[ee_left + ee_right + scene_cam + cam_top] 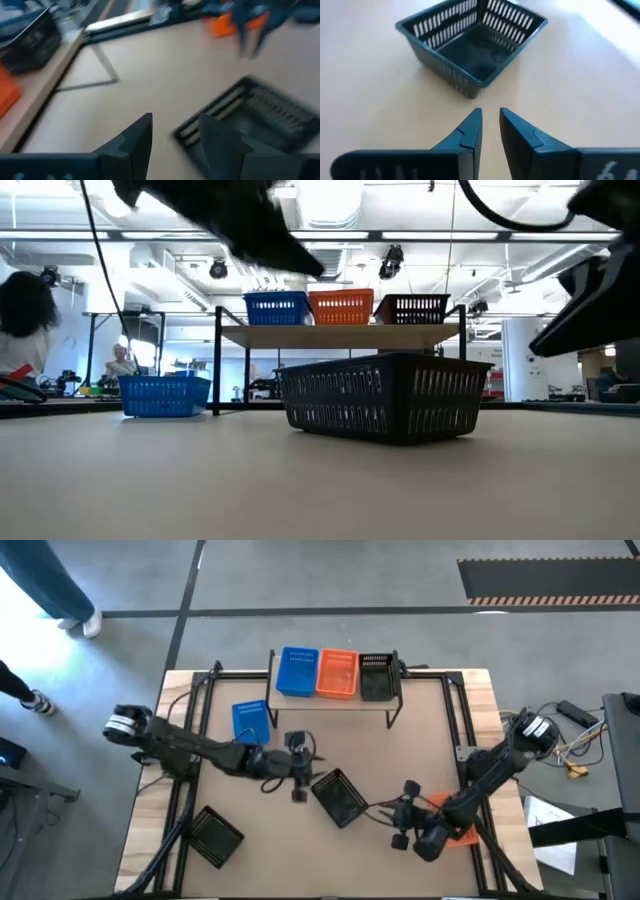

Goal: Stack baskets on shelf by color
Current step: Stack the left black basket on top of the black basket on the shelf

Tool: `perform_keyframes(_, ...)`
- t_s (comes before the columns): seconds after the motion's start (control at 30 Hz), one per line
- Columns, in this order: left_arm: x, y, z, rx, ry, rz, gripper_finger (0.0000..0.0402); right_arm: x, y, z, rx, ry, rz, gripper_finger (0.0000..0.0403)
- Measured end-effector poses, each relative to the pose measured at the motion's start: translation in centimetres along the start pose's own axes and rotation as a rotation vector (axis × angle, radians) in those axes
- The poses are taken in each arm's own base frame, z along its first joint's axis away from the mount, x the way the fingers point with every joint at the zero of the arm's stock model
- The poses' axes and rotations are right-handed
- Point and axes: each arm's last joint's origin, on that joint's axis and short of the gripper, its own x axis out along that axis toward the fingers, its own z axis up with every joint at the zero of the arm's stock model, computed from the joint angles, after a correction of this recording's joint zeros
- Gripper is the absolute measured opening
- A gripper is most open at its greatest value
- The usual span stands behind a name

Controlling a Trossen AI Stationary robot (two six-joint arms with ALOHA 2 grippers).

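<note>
The shelf (335,698) stands at the table's far side with one blue (297,670), one orange (337,673) and one black basket (375,676) side by side on its top. A black basket (340,796) rests upright on the table's middle. My left gripper (305,770) hangs open just left of it, and my right gripper (398,812) is just right of it, narrowly open. In the right wrist view the black basket (470,42) lies ahead of the fingers. Neither gripper touches anything.
A second blue basket (250,722) sits on the table left of the shelf. Another black basket (215,837) lies near the near-left corner. An orange basket (452,815) is partly hidden under my right arm. People stand in the room beyond the table.
</note>
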Motion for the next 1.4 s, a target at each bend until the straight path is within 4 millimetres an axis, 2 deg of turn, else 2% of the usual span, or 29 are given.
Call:
perform_keyframes(0.17, -1.1, -3.7, 2.0, -0.05, -0.006, -0.101, 0.0145, 1.0, 0.7, -2.0, 0.026, -0.066, -0.093, 0.0059)
perform_keyframes(0.27, -1.6, -5.7, 1.9, -0.103, 0.101, -0.112, 0.0145, 1.7, 1.3, -2.4, 0.024, -0.063, -0.102, 0.0059)
perform_keyframes(0.43, -3.7, -8.3, 0.9, -0.176, 0.308, 0.026, 0.0145, 1.9, 2.7, -1.7, 0.001, -0.07, -0.093, 0.0059)
perform_keyframes(0.63, -9.2, -11.5, 1.4, -0.364, 0.448, 0.056, 0.0145, 1.8, 5.1, 0.3, -0.012, -0.129, -0.087, 0.0059)
perform_keyframes(0.73, -12.4, -13.7, 1.4, -0.459, 0.51, -0.019, 0.0145, 1.6, 6.5, 1.0, -0.023, -0.148, -0.074, 0.0059)
perform_keyframes(0.87, -16.6, -16.8, 0.8, -0.575, 0.554, -0.136, 0.0145, 1.6, 8.7, 1.3, -0.038, -0.173, -0.065, 0.0059)
perform_keyframes(0.97, -19.0, -18.4, -0.4, -0.657, 0.591, -0.155, 0.0145, 2.2, 10.2, 1.0, -0.083, -0.188, -0.086, 0.0059)
perform_keyframes(1.13, -21.1, -18.8, -2.7, -0.795, 0.676, -0.057, 0.0145, 3.8, 12.2, 0.4, -0.141, -0.178, -0.102, 0.0059)
perform_keyframes(1.27, -21.1, -19.2, -4.4, -0.86, 0.776, -0.037, 0.0145, 4.7, 13.4, -0.2, -0.183, -0.17, -0.11, 0.0059)
perform_keyframes(1.4, -20.4, -19.2, -5.6, -0.886, 0.787, -0.015, 0.0146, 5.2, 14.0, -0.5, -0.189, -0.169, -0.112, 0.0059)
